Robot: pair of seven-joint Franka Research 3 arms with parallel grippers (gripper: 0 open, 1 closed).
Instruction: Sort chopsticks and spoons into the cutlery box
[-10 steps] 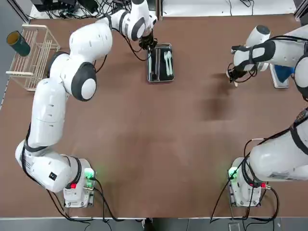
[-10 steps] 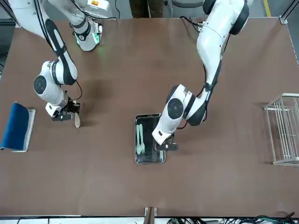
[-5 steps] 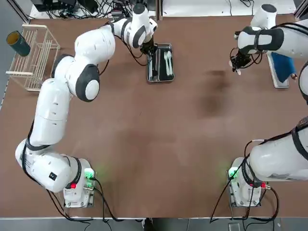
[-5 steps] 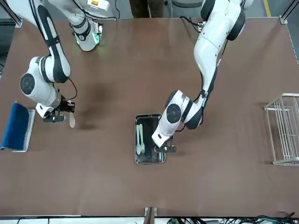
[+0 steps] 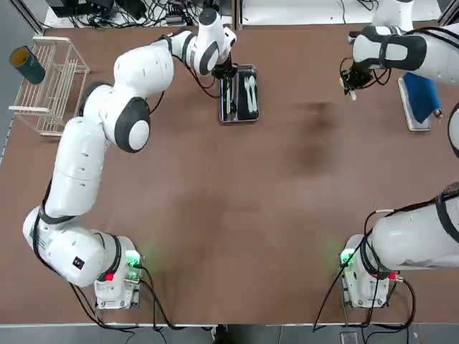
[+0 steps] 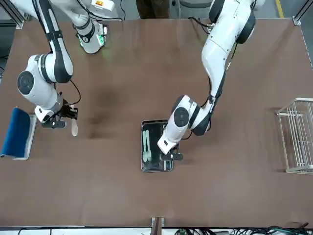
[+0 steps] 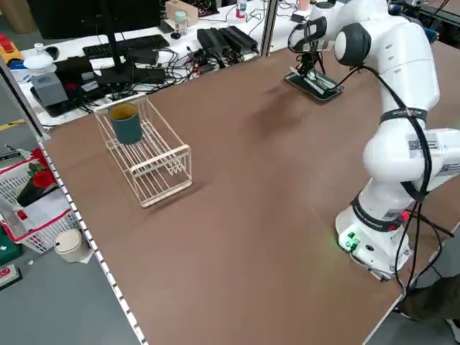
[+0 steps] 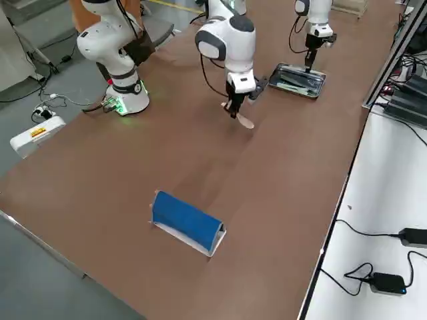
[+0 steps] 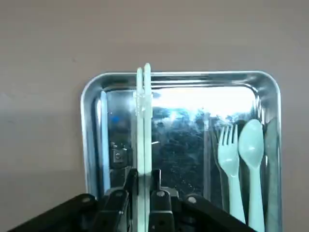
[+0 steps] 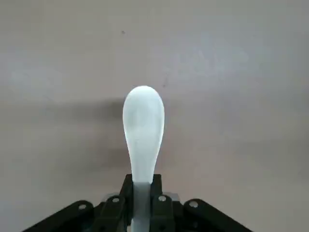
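Note:
The cutlery box (image 5: 239, 119) lies at the far middle of the table, with a white spoon (image 9: 251, 150) and a white fork in one compartment. My left gripper (image 5: 224, 72) hangs over the box's left side, shut on the chopsticks (image 9: 143, 125), whose tips reach the box's far rim (image 9: 91, 96). Whether they touch the bottom I cannot tell. My right gripper (image 5: 349, 84) is at the far right, above the bare table and well apart from the box, shut on the handle of a cream spoon (image 10: 143, 121), which also shows in the front view (image 6: 74, 128).
A white wire rack (image 5: 50, 79) with a dark green cup (image 5: 27, 64) stands at the far left. A grey tray holding a blue item (image 5: 419, 100) sits at the far right, just to the right of my right gripper. Both arm bases stand at the near edge.
My right gripper has carried the cream spoon up from the table and toward the far edge. My left gripper, still holding the chopsticks, has shifted slightly over the box.

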